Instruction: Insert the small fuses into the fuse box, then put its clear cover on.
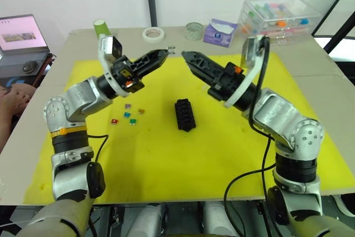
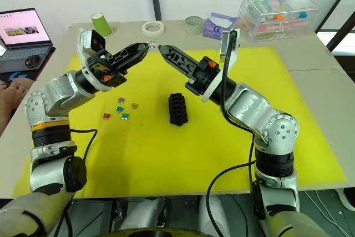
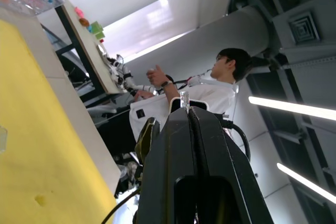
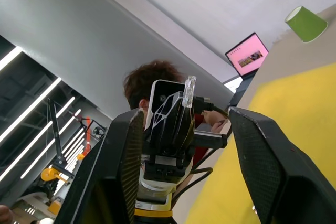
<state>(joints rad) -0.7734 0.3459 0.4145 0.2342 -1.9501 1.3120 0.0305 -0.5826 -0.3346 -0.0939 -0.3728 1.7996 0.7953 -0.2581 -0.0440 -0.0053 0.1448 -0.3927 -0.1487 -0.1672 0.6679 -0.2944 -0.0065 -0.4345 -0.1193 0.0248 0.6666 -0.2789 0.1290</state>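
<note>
Writing: none readable on the fuse box, the fuses or the bin; the laptop (image 2: 22, 29) screen shows a pink page with text too small to read.
Left gripper (image 1: 166, 53): raised above the far part of the yellow mat (image 1: 166, 159); fingers pressed together, pinching a clear fuse (image 4: 189, 91), which juts out as a small transparent piece at the fingertips (image 3: 178, 124); the piece is held in the air, touching nothing else.
Right gripper (image 2: 162, 49): raised, tip to tip with the left gripper and just beside it; fingers (image 4: 118, 166) part open, nothing between them; the left gripper's tip and the clear fuse sit in line with that gap.
Fuse box (image 1: 185, 114): black block lying on the mat near its middle, below and between the two arms, touched by neither.
Small fuses (image 1: 127, 115): scattered loose on the mat just to the left of the fuse box, apart from it; red, teal, green, purple and brown pieces can be told.
Edges and room: bare mat lies in front of the fuse box and to its right; along the table's far edge stand a green cup (image 1: 100, 28), a tape roll (image 1: 153, 34), a purple packet (image 1: 219, 31) and a large clear bin (image 1: 277, 18) of coloured tubes, all well apart from the grippers.
Person: one shows behind the grippers in each wrist view.
</note>
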